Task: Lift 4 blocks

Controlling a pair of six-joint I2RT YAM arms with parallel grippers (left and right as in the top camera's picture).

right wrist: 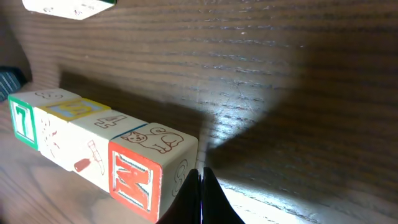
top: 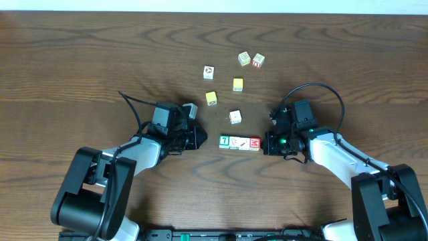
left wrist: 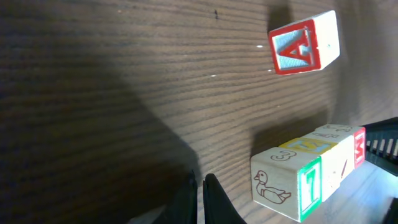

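Loose cubes (top: 235,117) beyond the blocks (top: 239,142)

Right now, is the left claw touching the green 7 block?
Apart. The left wrist view shows a strip of bare table between the shut left claw and the green 7 block. The overhead view shows the same gap.

left hand (top: 200,138) and right hand (top: 265,142) face inward, both closed tight.
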